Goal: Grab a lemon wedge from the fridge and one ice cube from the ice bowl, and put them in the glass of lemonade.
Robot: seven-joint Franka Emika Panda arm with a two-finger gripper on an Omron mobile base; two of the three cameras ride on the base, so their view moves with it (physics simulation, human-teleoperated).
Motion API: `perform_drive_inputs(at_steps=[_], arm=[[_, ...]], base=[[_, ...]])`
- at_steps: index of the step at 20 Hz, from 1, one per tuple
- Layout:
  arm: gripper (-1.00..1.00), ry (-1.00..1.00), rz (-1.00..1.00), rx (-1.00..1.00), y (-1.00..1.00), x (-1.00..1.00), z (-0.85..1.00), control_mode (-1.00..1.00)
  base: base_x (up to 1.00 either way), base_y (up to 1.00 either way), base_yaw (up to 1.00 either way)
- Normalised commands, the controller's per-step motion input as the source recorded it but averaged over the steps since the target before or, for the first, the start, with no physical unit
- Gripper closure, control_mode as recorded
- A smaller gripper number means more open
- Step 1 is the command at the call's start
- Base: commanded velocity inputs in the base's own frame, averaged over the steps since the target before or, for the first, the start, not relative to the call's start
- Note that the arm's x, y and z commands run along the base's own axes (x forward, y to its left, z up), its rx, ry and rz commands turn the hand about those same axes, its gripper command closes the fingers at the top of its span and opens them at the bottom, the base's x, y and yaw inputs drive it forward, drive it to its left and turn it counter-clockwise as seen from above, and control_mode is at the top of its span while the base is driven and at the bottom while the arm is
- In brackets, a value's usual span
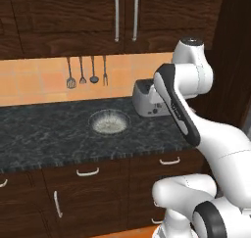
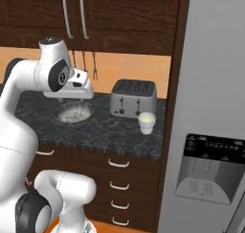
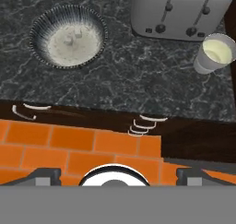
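1. Hand view: the ice bowl (image 3: 68, 36) and the glass of lemonade (image 3: 213, 54) are seen on the counter ahead.
2. The fridge (image 2: 215, 83) stands right of the gripper; its doors are closed.
3. Gripper is open and empty.

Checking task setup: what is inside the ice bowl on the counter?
The ice bowl holds speckled whitish contents, with a small pale lump near the middle. Separate cubes cannot be made out. In the right base view the hand covers its far rim.

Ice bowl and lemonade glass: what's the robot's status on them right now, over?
Fingers high above the counter, holding nothing visible. Ice bowl and glass of lemonade untouched, toaster behind the glass. Fridge doors shut. Nothing blocking the bowl.
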Motion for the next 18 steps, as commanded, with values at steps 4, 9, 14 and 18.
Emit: perform_drive_inputs(at_steps=[4, 9, 14, 18], arm=[[-1.0, 0.0, 0.0, 0.0, 0.0, 0.0, 0.0, 1.0], [-1.0, 0.0, 0.0, 0.0, 0.0, 0.0, 0.0, 1.0], [-1.0, 0.0, 0.0, 0.0, 0.0, 0.0, 0.0, 1.0], [-1.0, 0.01, 0.05, 0.0, 0.34, -0.04, -0.24, -1.0]], base=[[0.72, 0.0, -0.06], [0.65, 0.09, -0.04], [0.24, 0.4, 0.0], [0.0, 0.15, 0.02]])
